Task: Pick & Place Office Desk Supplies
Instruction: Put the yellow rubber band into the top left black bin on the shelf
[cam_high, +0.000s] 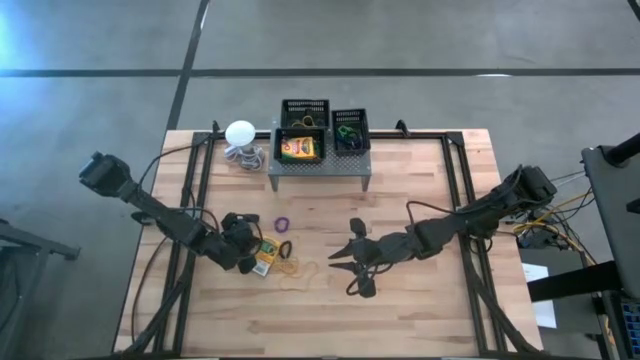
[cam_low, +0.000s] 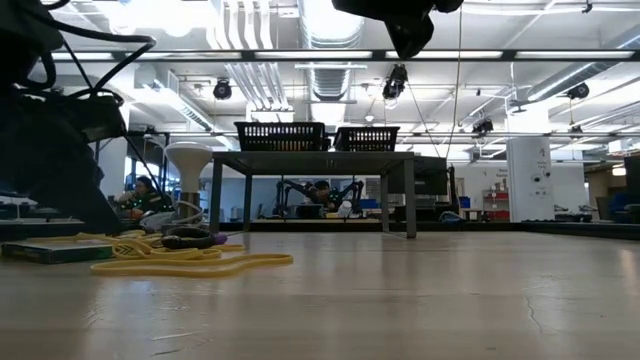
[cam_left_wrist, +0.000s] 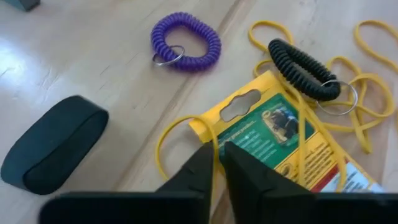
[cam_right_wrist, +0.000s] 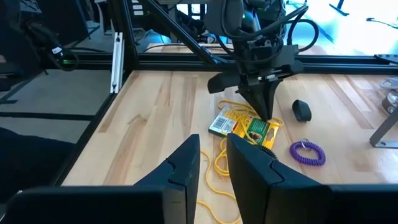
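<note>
**Left gripper at the card and rubber bands; right gripper idle at table centre**

The left gripper (cam_high: 243, 243) sits low over the left-centre of the wooden table (cam_high: 420, 300). Its fingers (cam_left_wrist: 198, 168) stand narrowly apart, tips at the edge of a yellow-and-green flat box (cam_left_wrist: 280, 140), with a strand of the yellow rubber bands (cam_left_wrist: 357, 127) running between them; whether the strand is pinched I cannot tell. A black coil ring (cam_left_wrist: 301, 62) lies on the box's far end. A purple coil ring (cam_high: 283, 222) lies just beyond, apart from the box. A dark oval object (cam_left_wrist: 53, 149) lies beside the fingers.

Further right, at the table's back edge, a grey perforated stand (cam_high: 320, 168) carries three black mesh trays (cam_high: 305, 112); one holds another yellow box (cam_high: 299, 149), one holds green rings (cam_high: 347, 135). A white ball-shaped object (cam_high: 240, 133) sits left of the stand.

The right gripper (cam_high: 352, 268) rests near table centre, jaws narrowly parted, holding nothing.
</note>
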